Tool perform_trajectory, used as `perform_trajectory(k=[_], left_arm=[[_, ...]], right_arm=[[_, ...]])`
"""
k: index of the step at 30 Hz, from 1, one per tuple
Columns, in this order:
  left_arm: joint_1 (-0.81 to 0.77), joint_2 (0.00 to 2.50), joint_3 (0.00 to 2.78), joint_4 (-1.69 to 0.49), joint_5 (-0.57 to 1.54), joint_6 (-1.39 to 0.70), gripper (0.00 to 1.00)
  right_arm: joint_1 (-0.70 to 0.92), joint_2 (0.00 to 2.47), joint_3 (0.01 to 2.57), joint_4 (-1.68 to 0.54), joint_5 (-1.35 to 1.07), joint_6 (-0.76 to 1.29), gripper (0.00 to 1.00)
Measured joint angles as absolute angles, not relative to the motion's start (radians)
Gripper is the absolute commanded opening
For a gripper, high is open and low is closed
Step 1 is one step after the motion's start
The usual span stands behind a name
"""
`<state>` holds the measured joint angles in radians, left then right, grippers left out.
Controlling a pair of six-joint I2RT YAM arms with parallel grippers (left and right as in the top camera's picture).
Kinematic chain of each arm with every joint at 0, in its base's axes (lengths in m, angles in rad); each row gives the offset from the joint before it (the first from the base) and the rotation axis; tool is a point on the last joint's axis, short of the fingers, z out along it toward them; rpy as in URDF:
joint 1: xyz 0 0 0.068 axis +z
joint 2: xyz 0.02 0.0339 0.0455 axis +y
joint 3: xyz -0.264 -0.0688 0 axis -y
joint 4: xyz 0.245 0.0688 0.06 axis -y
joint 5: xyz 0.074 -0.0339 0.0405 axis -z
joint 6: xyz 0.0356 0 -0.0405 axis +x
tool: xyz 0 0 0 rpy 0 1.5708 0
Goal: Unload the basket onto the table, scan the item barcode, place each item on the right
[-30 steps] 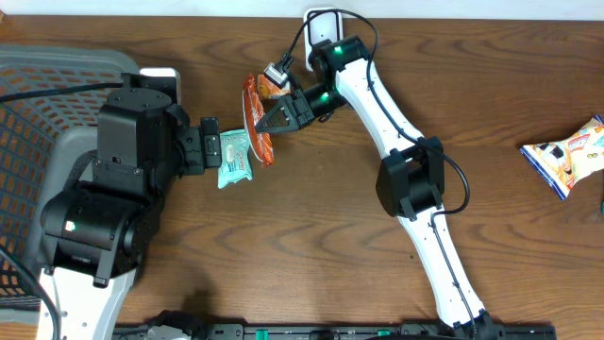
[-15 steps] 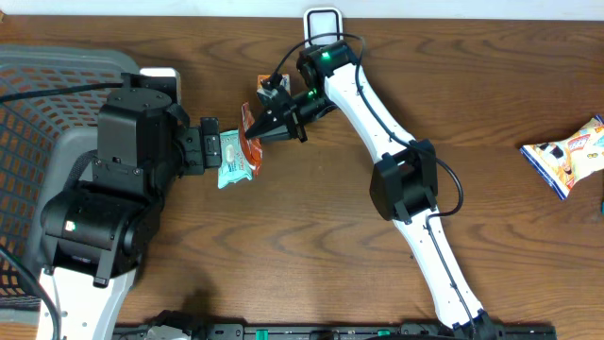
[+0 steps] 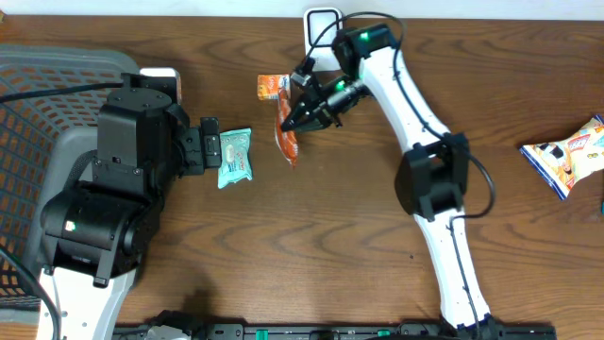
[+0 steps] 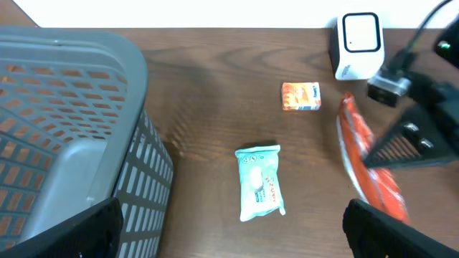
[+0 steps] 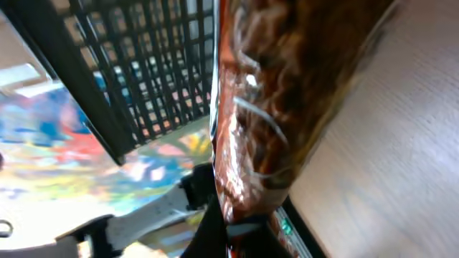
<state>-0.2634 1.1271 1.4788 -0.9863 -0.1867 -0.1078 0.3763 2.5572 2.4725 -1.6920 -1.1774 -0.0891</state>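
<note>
While my left gripper (image 3: 212, 144) stood spread wide with nothing in it, a teal wipes pack (image 4: 259, 183) lay flat on the table (image 3: 311, 246) ahead of it, beside the grey basket (image 4: 64, 93). My right gripper (image 3: 291, 123) was clamped tight on a long orange packet (image 3: 288, 146), well above the wood. Beyond lay a small orange box (image 3: 271, 87), and farthest back stood the white scanner (image 3: 323, 19).

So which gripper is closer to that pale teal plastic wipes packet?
Right. The left gripper is open well away from the pale teal plastic wipes packet; the right gripper is nearer, on its other side, shut on a long orange packet.
</note>
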Motion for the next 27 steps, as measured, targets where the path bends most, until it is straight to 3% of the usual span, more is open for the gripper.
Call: perform_trajectory(k=[6, 12, 19, 27], left_arm=[[-0.263, 1.127, 1.479, -0.987, -0.186, -0.108, 0.98], [-0.263, 1.127, 1.479, -0.987, -0.187, -0.108, 0.98], [-0.263, 1.127, 1.479, -0.987, -0.187, -0.108, 0.98], [-0.263, 1.127, 1.479, -0.987, -0.186, -0.108, 0.98]], right_arm=[[0.356, 2.191, 2.118, -1.699, -1.089, -0.248, 0.01], [0.196, 1.893, 1.7, -1.689, -1.153, -0.442, 0.01], [0.017, 2.003, 1.237, -1.606, -1.373, -0.5, 0.01], [-0.011, 2.094, 1.171, -1.63, -1.499, -0.516, 0.01]])
